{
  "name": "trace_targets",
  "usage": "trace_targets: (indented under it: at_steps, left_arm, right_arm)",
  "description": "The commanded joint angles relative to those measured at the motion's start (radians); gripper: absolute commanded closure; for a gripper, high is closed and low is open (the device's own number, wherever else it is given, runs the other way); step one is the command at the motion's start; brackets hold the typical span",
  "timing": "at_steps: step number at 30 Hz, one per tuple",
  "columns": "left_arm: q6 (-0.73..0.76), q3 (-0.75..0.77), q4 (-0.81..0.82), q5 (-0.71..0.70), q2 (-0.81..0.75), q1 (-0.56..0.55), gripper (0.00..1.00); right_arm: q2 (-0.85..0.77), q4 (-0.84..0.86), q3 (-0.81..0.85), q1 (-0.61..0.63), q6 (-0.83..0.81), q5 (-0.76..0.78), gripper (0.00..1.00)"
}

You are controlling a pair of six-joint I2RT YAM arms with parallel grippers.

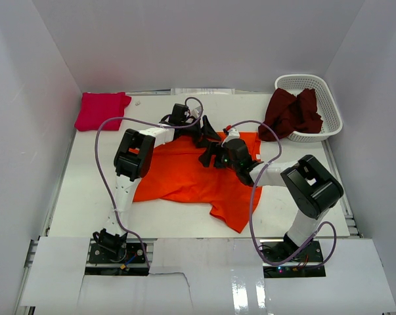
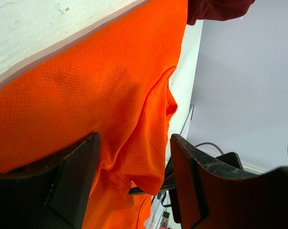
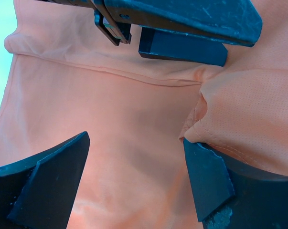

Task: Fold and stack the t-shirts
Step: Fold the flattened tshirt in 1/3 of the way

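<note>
**Top external view: orange tee on the table, both grippers at its far half**

**Item 1, orange t-shirt** (image 1: 188, 174). Lies spread but rumpled mid-table (image 1: 79, 203), with one corner trailing toward the near edge. Not yet folded.

**Item 2, magenta t-shirt** (image 1: 102, 109). A compact bundle at the far left corner, well apart from the orange one. It looks already folded.

**Item 3, maroon t-shirt** (image 1: 291, 113). Crumpled and draped over the rim of the white basket (image 1: 331, 105) at far right, partly spilling toward the table.

**Item 4, left gripper** (image 1: 207, 131). Sits over the far edge of the orange t-shirt. In the left wrist view the jaws stand wide apart. A raised ridge of orange cloth runs between the fingers (image 2: 74, 181), and nothing is pinched.

**Item 5, right gripper** (image 1: 209, 157). Sits just beside the left one, over the orange cloth. In the right wrist view the jaws are wide apart and straddle smooth cloth. A pucker of cloth appears to lie against one finger (image 3: 206, 176), with no grip closed.

**Step in hand (judged).** Taking hold of the orange tee's far half, either to flatten it or for a first fold. About one shirt of three seems done.

**Next move calls for.** Each gripper should settle onto its own ridge and close on the cloth there. The two heads are near each other, so they need to be kept from colliding. A matched pull should then draw the fabric taut, not bunch it.
</note>
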Motion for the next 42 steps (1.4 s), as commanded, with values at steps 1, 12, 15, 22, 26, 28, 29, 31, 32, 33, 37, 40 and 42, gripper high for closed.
trace_targets:
  at_steps: [1, 12, 15, 22, 26, 28, 29, 31, 32, 33, 37, 40, 42]
  left_arm:
    - [0.034, -0.028, -0.066, -0.038, -0.042, -0.007, 0.27]
    - [0.028, -0.020, -0.065, -0.035, -0.043, -0.007, 0.27]
    - [0.028, -0.017, -0.065, -0.033, -0.042, -0.007, 0.27]
    - [0.024, 0.001, -0.065, -0.029, -0.033, -0.007, 0.27]
    - [0.025, 0.006, -0.066, -0.032, -0.033, -0.007, 0.27]
    - [0.024, 0.009, -0.066, -0.032, -0.032, -0.007, 0.27]
    - [0.024, 0.009, -0.066, -0.032, -0.033, -0.007, 0.27]
    - [0.019, 0.012, -0.066, -0.032, -0.031, -0.007, 0.27]
    - [0.018, 0.014, -0.066, -0.032, -0.031, -0.007, 0.27]
    - [0.015, 0.015, -0.066, -0.033, -0.031, -0.007, 0.27]
    - [0.008, 0.017, -0.065, -0.032, -0.032, -0.007, 0.27]
    - [0.007, 0.017, -0.066, -0.033, -0.034, -0.007, 0.27]
    - [0.008, 0.018, -0.071, -0.033, -0.037, -0.007, 0.27]
  right_arm:
    - [-0.022, 0.082, 0.000, -0.007, -0.017, -0.008, 0.15]
    - [-0.083, 0.002, -0.019, -0.061, 0.033, -0.057, 0.14]
    - [-0.161, -0.108, -0.036, -0.067, -0.034, 0.030, 0.14]
    - [-0.246, -0.228, -0.069, -0.071, -0.071, 0.135, 0.12]
    - [-0.246, -0.228, -0.059, -0.070, -0.051, 0.095, 0.12]
    - [-0.243, -0.230, -0.051, -0.068, -0.033, 0.072, 0.12]
    - [-0.238, -0.230, -0.046, -0.068, -0.025, 0.061, 0.12]
    - [-0.232, -0.220, -0.045, -0.067, -0.018, 0.055, 0.12]
    - [-0.224, -0.211, -0.048, -0.067, -0.010, 0.052, 0.12]
    - [-0.220, -0.205, -0.051, -0.062, -0.008, 0.050, 0.12]
    - [-0.192, -0.128, -0.082, -0.036, 0.007, 0.098, 0.12]
    - [-0.158, -0.047, -0.103, -0.009, -0.001, 0.150, 0.12]
    - [-0.132, 0.014, -0.118, 0.013, -0.005, 0.173, 0.12]
